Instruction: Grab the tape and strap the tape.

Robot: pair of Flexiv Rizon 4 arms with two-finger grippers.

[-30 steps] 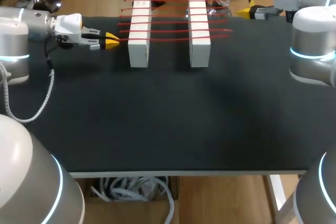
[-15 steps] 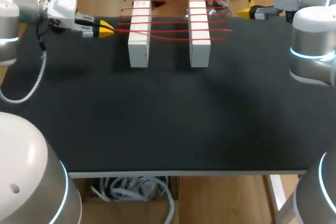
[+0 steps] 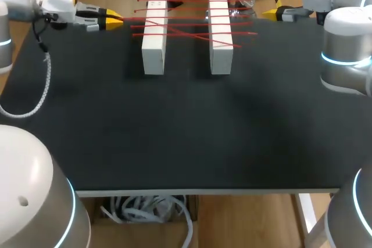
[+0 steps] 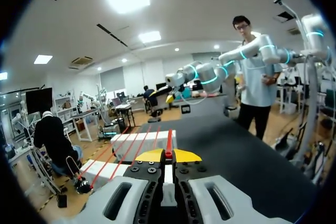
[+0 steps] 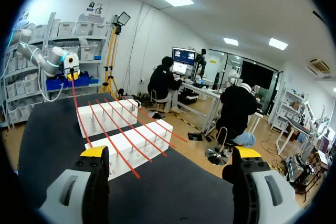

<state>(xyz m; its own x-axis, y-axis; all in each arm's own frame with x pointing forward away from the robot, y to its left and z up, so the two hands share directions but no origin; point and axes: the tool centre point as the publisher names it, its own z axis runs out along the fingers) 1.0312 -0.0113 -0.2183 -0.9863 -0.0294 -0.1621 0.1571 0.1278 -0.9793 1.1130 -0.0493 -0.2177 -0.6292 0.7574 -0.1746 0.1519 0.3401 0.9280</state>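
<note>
The tape (image 3: 186, 32) in hand is the one red strand lying slantwise over the two white blocks (image 3: 153, 50) at 12 o'clock on the worktop (image 3: 186, 132), crossing the straight strands beside it. One end is pinched in your left tool (image 3: 116, 19), tips pressed together, out at 10 o'clock. To strap it well, I'd judge you should hold the strand taut and low, and lay it without dragging its neighbours or shifting the blocks. Your right tool (image 3: 271, 11) sits at 1 o'clock, fingers spread wide, holding nothing. You can't make out how the tape's far end is fixed past the right-hand block, nor how much of it sits inside the tips.
</note>
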